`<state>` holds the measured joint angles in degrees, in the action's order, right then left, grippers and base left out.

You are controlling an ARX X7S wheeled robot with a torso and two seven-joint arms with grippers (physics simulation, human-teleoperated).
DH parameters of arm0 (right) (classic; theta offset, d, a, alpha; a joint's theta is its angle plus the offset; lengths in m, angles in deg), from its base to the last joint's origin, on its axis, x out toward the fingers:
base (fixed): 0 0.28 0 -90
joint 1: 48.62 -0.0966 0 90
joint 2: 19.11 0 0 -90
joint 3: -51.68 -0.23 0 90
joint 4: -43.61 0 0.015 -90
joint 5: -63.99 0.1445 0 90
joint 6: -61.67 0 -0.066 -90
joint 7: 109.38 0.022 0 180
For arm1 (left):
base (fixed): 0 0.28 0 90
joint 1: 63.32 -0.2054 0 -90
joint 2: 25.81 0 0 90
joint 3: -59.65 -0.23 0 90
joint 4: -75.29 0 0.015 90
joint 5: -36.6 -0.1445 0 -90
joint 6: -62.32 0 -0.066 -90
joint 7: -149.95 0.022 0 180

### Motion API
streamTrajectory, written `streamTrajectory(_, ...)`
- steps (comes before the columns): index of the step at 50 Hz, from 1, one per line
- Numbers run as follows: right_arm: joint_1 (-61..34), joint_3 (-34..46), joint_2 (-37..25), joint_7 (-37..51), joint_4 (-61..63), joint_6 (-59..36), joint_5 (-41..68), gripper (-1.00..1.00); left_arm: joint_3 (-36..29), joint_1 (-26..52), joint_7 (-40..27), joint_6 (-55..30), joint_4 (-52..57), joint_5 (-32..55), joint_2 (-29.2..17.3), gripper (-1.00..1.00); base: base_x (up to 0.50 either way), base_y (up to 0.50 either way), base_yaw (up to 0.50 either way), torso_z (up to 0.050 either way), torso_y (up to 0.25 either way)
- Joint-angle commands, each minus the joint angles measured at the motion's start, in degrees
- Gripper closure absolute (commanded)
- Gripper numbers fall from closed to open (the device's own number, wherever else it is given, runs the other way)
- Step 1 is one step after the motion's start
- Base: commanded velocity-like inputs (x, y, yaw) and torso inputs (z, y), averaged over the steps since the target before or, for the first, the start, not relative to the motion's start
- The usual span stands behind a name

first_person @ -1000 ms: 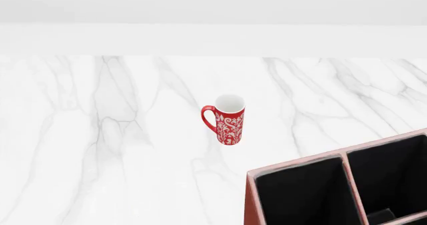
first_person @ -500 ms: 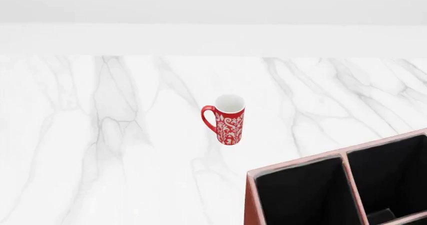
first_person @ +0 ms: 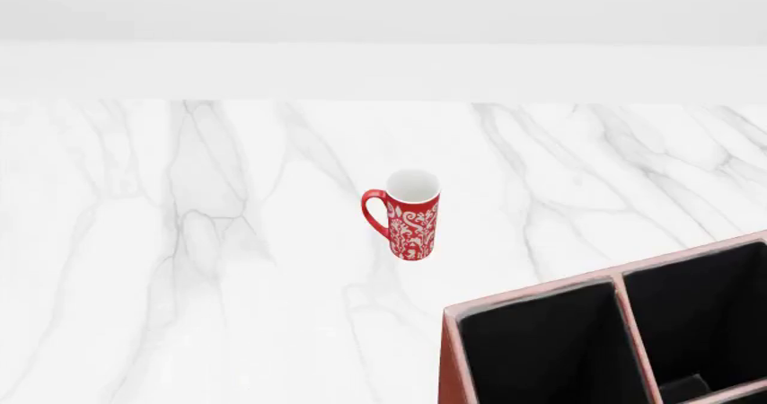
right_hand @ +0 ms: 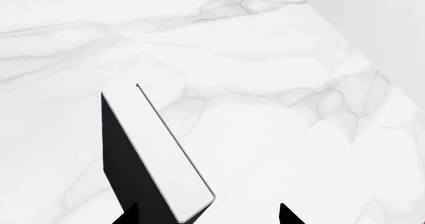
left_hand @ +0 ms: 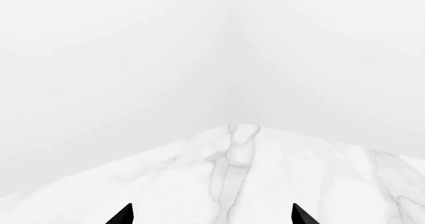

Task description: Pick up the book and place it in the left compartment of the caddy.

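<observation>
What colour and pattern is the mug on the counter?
The mug is red with a white floral pattern and a plain white inside, seen best in the head view.

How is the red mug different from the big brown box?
The mug is round, bright red with white patterns and white inside; the caddy is boxy, reddish-brown and black inside. The mug is small with a handle; the caddy is far bigger, split by dividers. Both sit open-topped on the marble table.
</observation>
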<state>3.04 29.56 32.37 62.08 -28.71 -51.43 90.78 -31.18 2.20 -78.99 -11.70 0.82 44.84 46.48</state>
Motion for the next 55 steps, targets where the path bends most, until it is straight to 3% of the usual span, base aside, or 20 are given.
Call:
streamTrajectory(1,-2.03,0.63,0.84,-2.9,-0.42,-0.66,0.37,-1.0,-0.26,0.39,-0.23,-0.89,0.31,-0.36,-0.23,-1.0,0.0,0.0,0.0,0.0,0.0)
streamTrajectory(20,-1.62,0.13,1.27,-5.39,-4.08,2.22,1.43,-1.0,-0.83,0.65,-0.65,-2.04,0.52,-1.27,-0.43,-1.0,0.0,0.0,0.0,0.0,0.0)
streamTrajectory(22,-0.55,-0.26,1.03,-4.58,-4.87,8.7,-2.3,-1.0,-0.91,0.76,-0.63,-2.07,0.39,-1.3,-0.46,-1.0,0.0,0.0,0.0,0.0,0.0)
streamTrajectory(55,0.99,1.46,6.71,-11.27,-15.46,13.92,-0.47,-1.0,-1.73,1.94,-1.15,-4.25,0.07,-2.02,-0.78,-1.0,0.0,0.0,0.0,0.0,0.0)
